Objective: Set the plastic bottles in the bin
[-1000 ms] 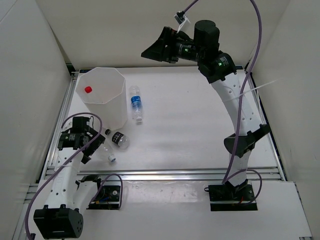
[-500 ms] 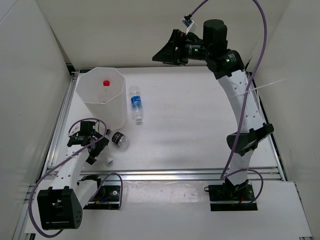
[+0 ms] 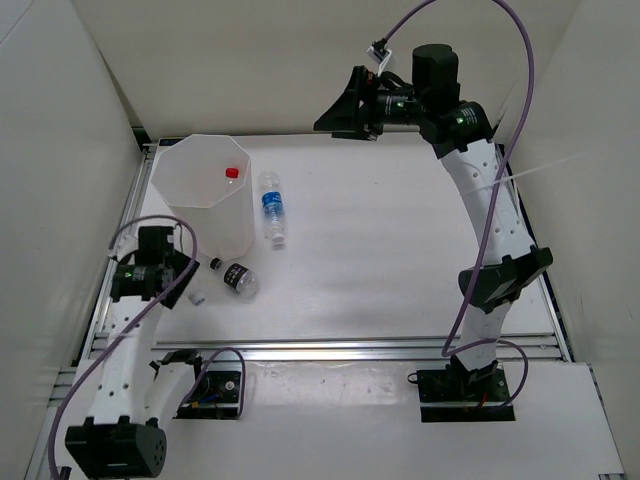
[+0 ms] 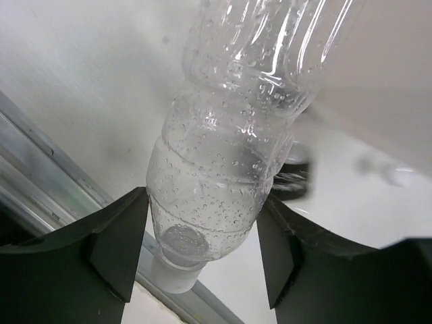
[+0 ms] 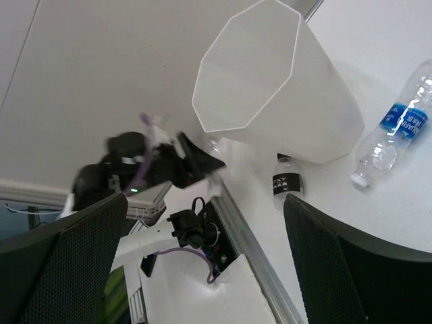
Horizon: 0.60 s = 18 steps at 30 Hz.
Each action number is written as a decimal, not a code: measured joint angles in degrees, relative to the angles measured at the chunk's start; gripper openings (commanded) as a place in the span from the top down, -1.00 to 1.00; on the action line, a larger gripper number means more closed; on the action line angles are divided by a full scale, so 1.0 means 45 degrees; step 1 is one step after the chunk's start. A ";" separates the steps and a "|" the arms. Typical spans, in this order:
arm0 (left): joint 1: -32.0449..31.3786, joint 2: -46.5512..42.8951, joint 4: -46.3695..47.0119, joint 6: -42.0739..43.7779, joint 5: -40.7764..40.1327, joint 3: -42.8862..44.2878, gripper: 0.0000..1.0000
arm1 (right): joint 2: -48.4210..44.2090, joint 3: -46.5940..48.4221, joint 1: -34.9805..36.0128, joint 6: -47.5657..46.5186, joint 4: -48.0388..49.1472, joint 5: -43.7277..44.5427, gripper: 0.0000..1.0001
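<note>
My left gripper is shut on the plain clear bottle near its neck, and the white cap pokes out past the fingers. The bin stands just beyond it, at the table's back left. Inside the bin a red-capped bottle shows. A blue-label bottle lies right of the bin. In front of the bin lies the black-label bottle. High over the table's back edge, my right gripper stands open and holds nothing.
White walls close in the table on the left, back and right. An aluminium rail runs along the near edge, with a black cable box in front of it. The right arm's purple cable arcs overhead.
The left gripper has shut on the plain bottle and drawn back to the left with it. The red cap in the bin has shifted right. The right gripper has swung right.
</note>
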 measured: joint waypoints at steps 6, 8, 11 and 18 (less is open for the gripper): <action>0.0000 -0.0393 -0.1671 0.0005 -0.0952 0.6708 -0.19 | -0.0019 -0.0068 -0.0068 -0.0053 -0.0165 -0.0262 -1.00; 0.0000 -0.0257 -0.1307 0.0423 -0.1059 0.8723 -0.19 | -0.0019 -0.0102 -0.0136 -0.0078 -0.0165 -0.0316 -1.00; 0.0000 0.0068 -0.0418 0.1180 -0.1064 1.0530 -0.19 | -0.0049 -0.0296 -0.0253 -0.0126 -0.0194 -0.0398 -1.00; -0.0330 0.2846 0.1919 0.2205 -0.0981 1.0559 -0.24 | -0.0049 -0.0457 -0.0442 -0.0301 -0.0204 -0.0559 -1.00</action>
